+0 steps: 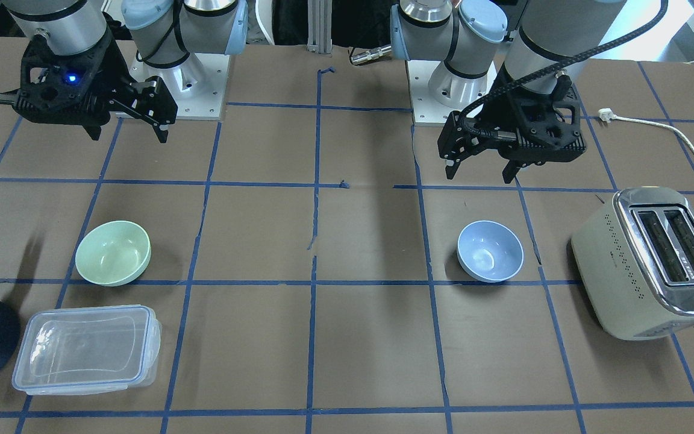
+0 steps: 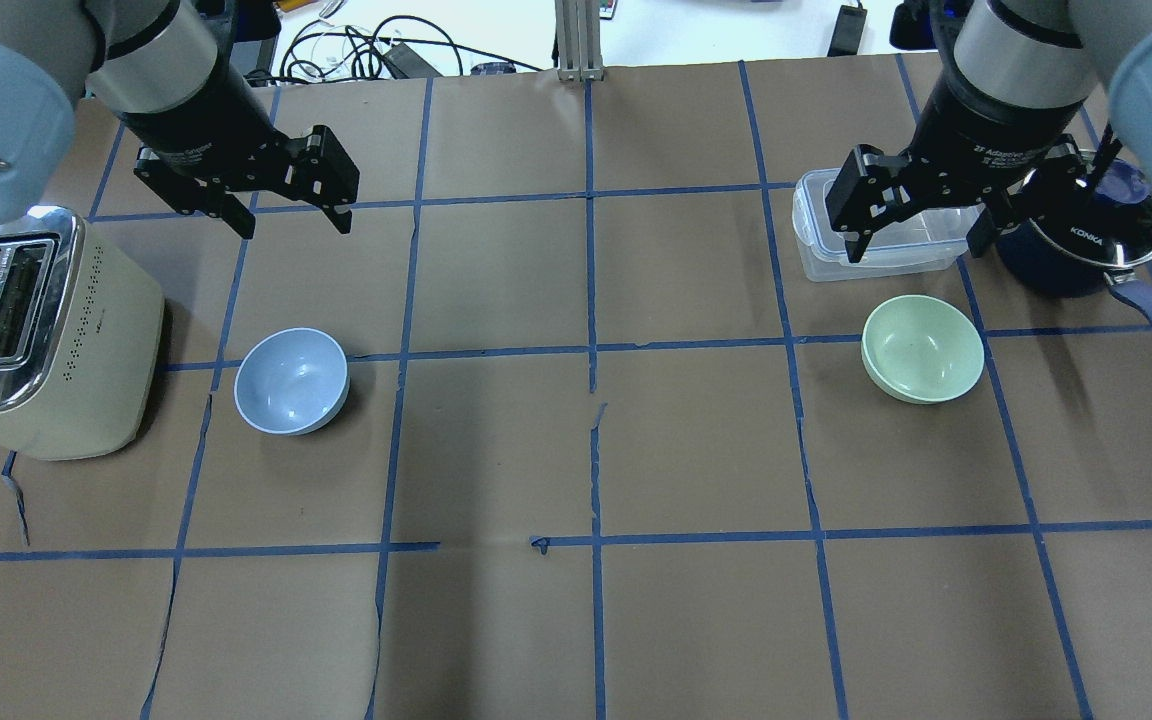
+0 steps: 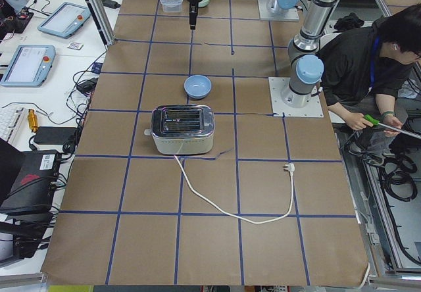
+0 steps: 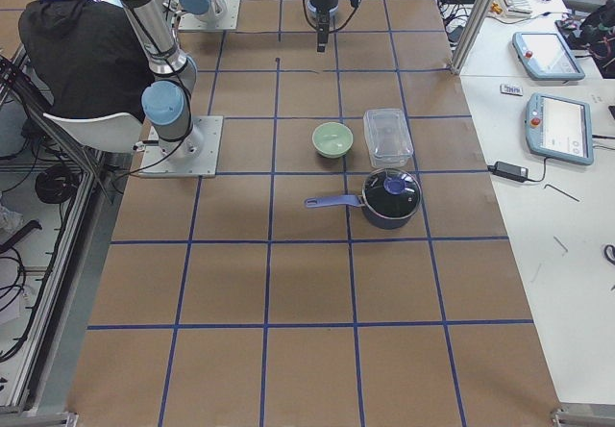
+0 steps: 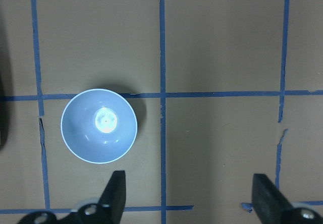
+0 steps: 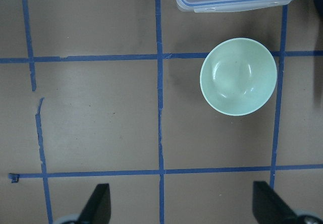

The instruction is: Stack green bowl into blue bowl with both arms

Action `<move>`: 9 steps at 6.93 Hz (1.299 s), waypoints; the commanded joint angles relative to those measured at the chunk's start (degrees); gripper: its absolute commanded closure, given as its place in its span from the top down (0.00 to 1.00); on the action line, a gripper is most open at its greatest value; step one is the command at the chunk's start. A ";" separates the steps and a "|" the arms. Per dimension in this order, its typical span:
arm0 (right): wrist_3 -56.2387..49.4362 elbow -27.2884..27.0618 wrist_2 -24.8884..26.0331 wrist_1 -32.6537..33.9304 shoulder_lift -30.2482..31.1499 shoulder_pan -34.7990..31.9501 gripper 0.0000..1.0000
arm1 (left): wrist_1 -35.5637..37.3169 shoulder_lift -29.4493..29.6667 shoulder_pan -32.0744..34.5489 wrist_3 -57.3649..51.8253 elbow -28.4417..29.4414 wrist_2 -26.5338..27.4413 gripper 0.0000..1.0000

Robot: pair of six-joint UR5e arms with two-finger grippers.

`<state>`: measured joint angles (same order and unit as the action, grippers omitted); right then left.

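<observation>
Brown-papered and gridded in blue, the table is flat and matte. The green bowl, round, smooth and upright, sits on the right arm's side, below the raised right gripper, whose jaws stand wide apart. Its twin, the blue bowl, lies well apart, under the equally spread left gripper.

I am seeing brown paper, matt and torn in spots, lying under everything. Smooth blue tape is running across it. The green bowl is looking like smooth, softly shining plastic. Just beside the green bowl, a box is showing clear glossy plastic. Near the green bowl, a pot is shining dark blue. Well apart from the green bowl, the blue bowl is looking smooth too, and a toaster is showing matt cream sides and a shiny metal top.
</observation>
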<state>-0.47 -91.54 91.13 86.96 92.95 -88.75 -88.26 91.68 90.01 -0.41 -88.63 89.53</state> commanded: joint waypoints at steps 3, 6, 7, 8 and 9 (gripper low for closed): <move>0.03 -0.22 0.01 -0.22 0.30 -0.02 1.00 | 0.11 0.17 -0.27 -0.47 0.04 0.03 0.89; 0.03 -0.04 -0.26 -0.39 0.30 -0.02 1.00 | 0.11 -0.62 -0.18 -0.47 0.13 -0.05 0.89; -0.06 -0.04 -0.43 -0.39 0.30 -0.02 1.00 | 0.11 -0.36 -0.36 -0.56 0.65 0.47 0.89; -0.67 -0.13 -0.26 -0.30 0.30 -0.02 1.00 | 0.11 -0.36 -0.36 -0.47 0.22 0.39 0.89; -0.67 -0.13 -0.34 -0.22 0.30 -0.02 1.00 | 0.11 -0.18 -0.36 -0.47 0.30 0.21 0.90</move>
<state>-0.93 -91.63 90.82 86.65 93.25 -88.77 -88.15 91.36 89.67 -0.90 -88.32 89.84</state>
